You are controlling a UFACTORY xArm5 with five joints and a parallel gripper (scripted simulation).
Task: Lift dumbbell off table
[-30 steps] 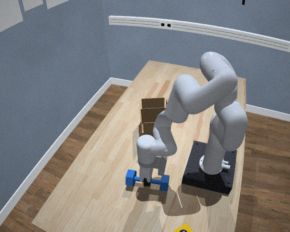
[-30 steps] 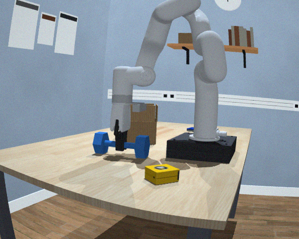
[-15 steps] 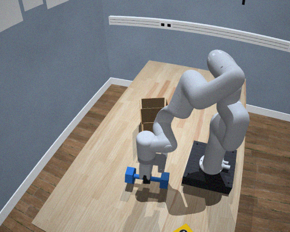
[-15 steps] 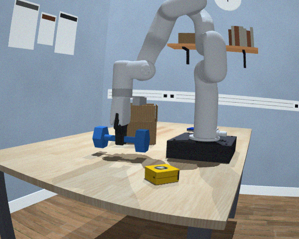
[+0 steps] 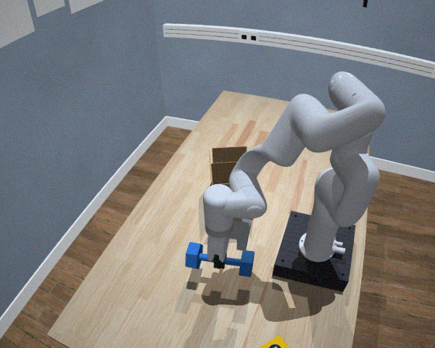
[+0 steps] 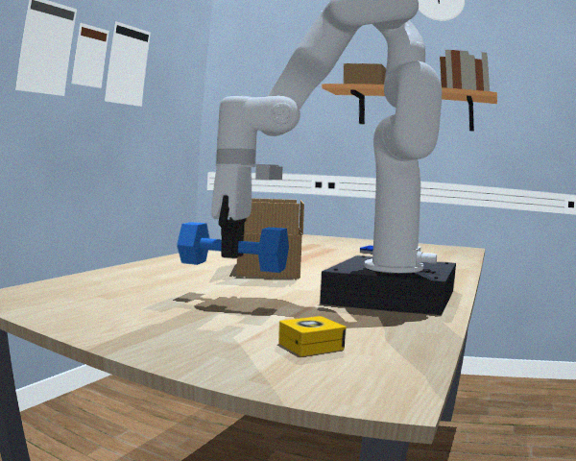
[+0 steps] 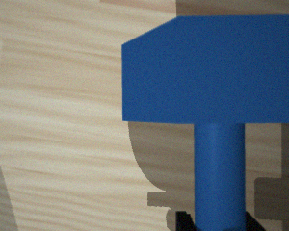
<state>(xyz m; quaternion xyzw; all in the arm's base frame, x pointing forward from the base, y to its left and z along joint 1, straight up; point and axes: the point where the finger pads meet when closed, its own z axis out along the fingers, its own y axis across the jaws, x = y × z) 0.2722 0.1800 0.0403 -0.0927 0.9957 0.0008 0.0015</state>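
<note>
Exterior view: the blue dumbbell (image 6: 232, 247) hangs level above the wooden table (image 6: 130, 317), clear of the surface, its long axis running side to side across the frame, with its shadow on the boards below. It has two chunky faceted heads joined by a thin round bar, all one flat blue. The gripper (image 6: 230, 243) comes straight down on the bar's middle, its black fingers clamped on it from both sides. Behind it stands an open cardboard box (image 6: 274, 232); a yellow box (image 6: 312, 335) lies nearer the table's front edge, and the arm's black base (image 6: 338, 287) sits to the right. Top view: dumbbell (image 5: 220, 259) and gripper (image 5: 218, 261) again, bar roughly crosswise to the table's length, near the base (image 5: 285, 258); only a corner of the yellow box (image 5: 275, 342) shows here. Wrist view: one head and part of the bar (image 7: 217, 96) fill the frame, the bar running down to the bottom edge with table grain beneath; the other head is out of view.
</note>
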